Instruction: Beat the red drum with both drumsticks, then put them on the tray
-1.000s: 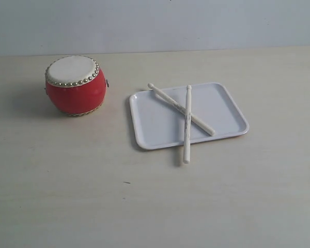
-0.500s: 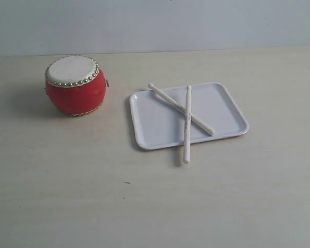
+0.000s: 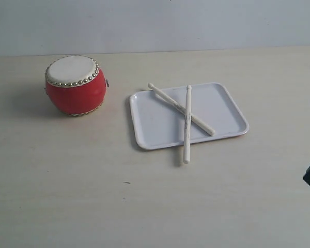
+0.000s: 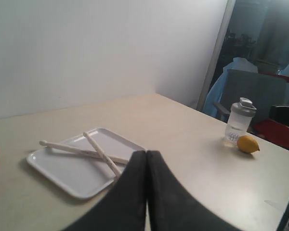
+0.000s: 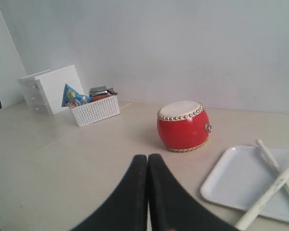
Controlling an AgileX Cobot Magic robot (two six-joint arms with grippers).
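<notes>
Table (image 3: 67, 206): 1 drum (image 3: 75, 85), 1 tray (image 3: 155, 129), 2 drumsticks (image 3: 186, 147).

Print on drumsticks (image 3: 187, 138) illegible

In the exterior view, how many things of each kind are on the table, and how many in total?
red drum: 1
drumsticks: 2
tray: 1
Total: 4
</notes>
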